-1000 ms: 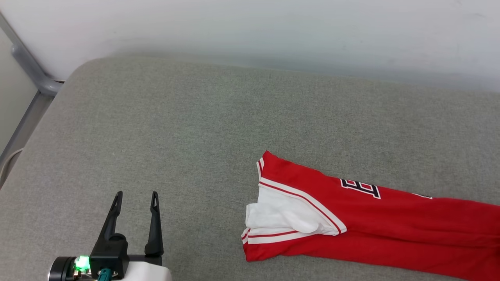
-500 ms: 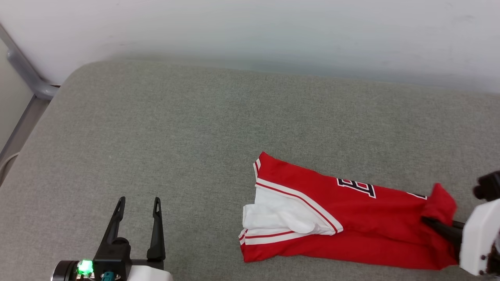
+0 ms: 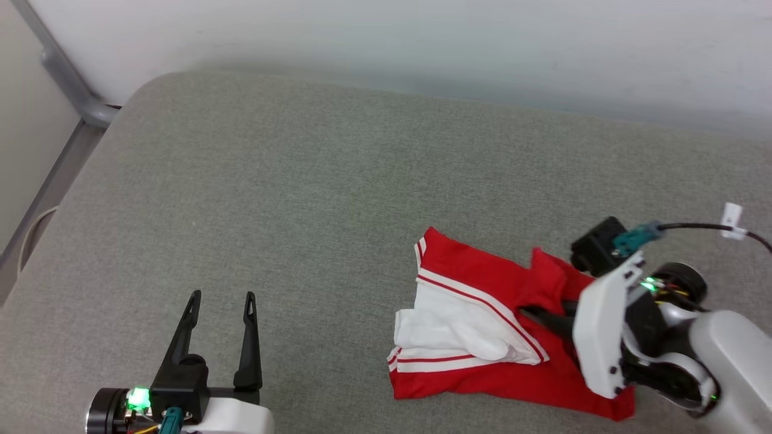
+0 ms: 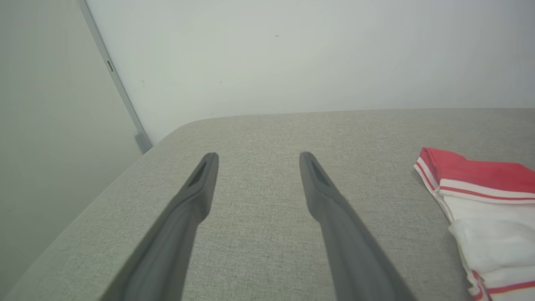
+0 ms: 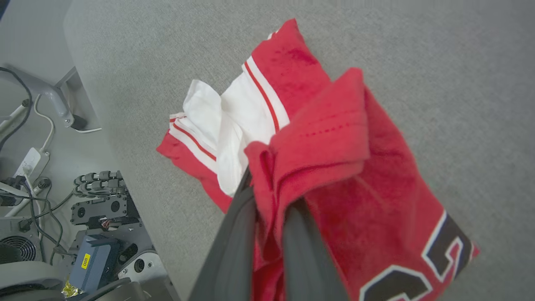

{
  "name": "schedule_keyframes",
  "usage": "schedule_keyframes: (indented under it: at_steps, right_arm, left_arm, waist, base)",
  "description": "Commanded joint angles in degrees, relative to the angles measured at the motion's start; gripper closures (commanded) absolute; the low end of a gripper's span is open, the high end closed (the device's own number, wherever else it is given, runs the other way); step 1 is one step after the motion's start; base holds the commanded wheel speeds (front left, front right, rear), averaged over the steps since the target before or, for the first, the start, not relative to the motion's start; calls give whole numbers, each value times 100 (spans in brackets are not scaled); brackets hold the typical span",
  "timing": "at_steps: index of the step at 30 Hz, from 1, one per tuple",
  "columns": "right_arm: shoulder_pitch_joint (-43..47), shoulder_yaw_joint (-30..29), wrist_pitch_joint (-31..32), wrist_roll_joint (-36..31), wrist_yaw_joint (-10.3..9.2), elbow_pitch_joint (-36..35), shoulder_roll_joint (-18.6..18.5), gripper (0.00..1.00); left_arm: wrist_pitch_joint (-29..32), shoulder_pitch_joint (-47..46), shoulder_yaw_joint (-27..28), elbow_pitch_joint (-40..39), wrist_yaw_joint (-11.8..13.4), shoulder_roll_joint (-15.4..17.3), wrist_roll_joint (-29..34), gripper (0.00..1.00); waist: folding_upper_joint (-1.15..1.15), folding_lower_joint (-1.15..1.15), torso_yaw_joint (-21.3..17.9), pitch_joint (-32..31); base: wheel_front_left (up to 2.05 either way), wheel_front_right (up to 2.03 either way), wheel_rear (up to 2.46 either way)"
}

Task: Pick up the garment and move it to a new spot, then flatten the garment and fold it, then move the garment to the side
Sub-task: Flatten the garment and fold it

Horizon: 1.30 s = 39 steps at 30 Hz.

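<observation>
At the right tool (image 3: 531, 313) I read the fingers pressed together, pinching a bunched red edge of the garment (image 3: 464, 268); that fold stands up off the grey padded bench (image 3: 301, 181). Rest of the shirt lies flat under and ahead of this tool, white sleeve (image 3: 458, 331) with striped trim just past the fingertips, dark numerals (image 5: 395, 285) back beside the wrist. Left tool (image 3: 222, 296) spread, nothing between its fingers, over bare bench; garment well off to its right.
</observation>
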Motion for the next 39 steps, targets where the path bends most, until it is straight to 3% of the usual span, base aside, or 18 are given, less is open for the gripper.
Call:
schedule_keyframes:
  at_steps: [1, 13, 22, 27, 28, 29, 30, 39]
  right_arm:
    - [-181, 114, -62, -69, -3, 75, 83, 100]
    - [-1522, 1693, -451, -284, -4, 1518, 783, 100]
    - [-1894, 2372, -759, -191, -4, 2832, 1107, 100]
    - [-1917, 2643, -1013, -11, -4, 3212, 1148, 100]
    - [-1931, 2676, -1122, 28, -4, 3203, 1135, 65]
    - [-1947, 2676, -1250, 67, -4, 3174, 1107, 14]
    - [-1952, 2667, -1393, 120, -4, 3113, 1069, 0]
    - [-1598, 2232, -2550, 334, -4, 2198, 321, 0]
  left_arm:
    - [-14, -49, -18, -11, -7, -8, 2, 0]
    - [-14, -282, -109, 74, -42, -79, -16, 0]
    - [-14, -399, -164, 99, -22, -130, -25, 0]
    - [-14, -401, -123, 127, -12, -129, -12, 0]
    - [-14, -397, -119, 145, -18, -121, -6, 0]
    - [-14, -388, -113, 166, -25, -108, 1, 0]
    - [-14, -369, -108, 181, -33, -92, 8, 0]
    - [-14, -114, -63, 216, -73, 17, 15, 0]
  waist:
    - [0, 0, 49, 27]
    - [0, 0, 372, 263]
    - [0, 0, 503, 470]
    - [0, 0, 457, 447]
    - [0, 0, 437, 417]
    - [0, 0, 413, 378]
    - [0, 0, 388, 333]
    - [0, 0, 66, -114]
  base:
    - [0, 0, 0]
    - [0, 0, 0]
    - [0, 0, 0]
    - [0, 0, 0]
    - [0, 0, 0]
    - [0, 0, 0]
    - [0, 0, 0]
    - [0, 0, 0]
